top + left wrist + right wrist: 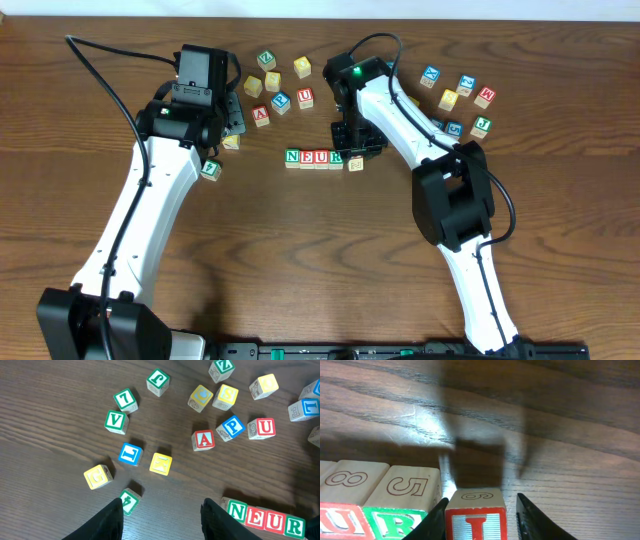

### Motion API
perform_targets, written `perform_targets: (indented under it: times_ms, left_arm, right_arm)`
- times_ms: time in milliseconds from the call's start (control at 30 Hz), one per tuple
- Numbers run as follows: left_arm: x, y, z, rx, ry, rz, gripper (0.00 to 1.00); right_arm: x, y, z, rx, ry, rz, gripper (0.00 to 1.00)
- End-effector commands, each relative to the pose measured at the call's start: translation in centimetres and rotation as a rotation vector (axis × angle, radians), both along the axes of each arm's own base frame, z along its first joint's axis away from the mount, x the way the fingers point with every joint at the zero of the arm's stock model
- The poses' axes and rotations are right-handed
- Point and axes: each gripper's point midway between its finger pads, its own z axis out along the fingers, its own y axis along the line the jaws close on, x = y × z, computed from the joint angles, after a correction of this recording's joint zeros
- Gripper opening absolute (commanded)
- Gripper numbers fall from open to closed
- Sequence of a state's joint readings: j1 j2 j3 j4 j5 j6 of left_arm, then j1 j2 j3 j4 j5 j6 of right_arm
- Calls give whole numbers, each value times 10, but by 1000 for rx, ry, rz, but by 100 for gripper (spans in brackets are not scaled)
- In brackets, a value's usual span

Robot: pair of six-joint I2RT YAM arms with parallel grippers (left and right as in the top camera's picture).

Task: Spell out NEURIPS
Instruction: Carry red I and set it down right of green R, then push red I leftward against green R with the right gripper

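Wooden NEUR row (314, 157) lay on the table (300, 250). I cube (476, 522) stood at its R end, between the right gripper's (481, 501) spread fingers, unpinched. Left gripper (162, 505), fingers apart and empty, hovered near the P cube (233, 426).

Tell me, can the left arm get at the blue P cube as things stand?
Probably yes. The blue P cube lies uncovered just ahead of the empty left claw, the red A cube between them. The red A cube and red U cube flank it closely, so finger room looks tight.
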State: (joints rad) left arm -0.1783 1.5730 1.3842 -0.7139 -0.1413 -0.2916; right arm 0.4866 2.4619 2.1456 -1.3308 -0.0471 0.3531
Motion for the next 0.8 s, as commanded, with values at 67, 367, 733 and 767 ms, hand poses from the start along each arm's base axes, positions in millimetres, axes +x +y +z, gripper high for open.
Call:
perform_targets:
  times_ms: [67,367,733,767]
  left_arm:
    - [-1,4,-1,9,-1,20,50]
    - [-1,4,-1,9,-1,20,50]
    - [0,4,0,8,-5,20,49]
    - [0,4,0,8,-5,20,50]
  right_arm:
    - [-3,3,1,11,7,18,42]
    - [0,3,0,8,-5,17,42]
    - [22,2,24,43,-71,4,29]
    - [25,1,29,47,-80,6,29]
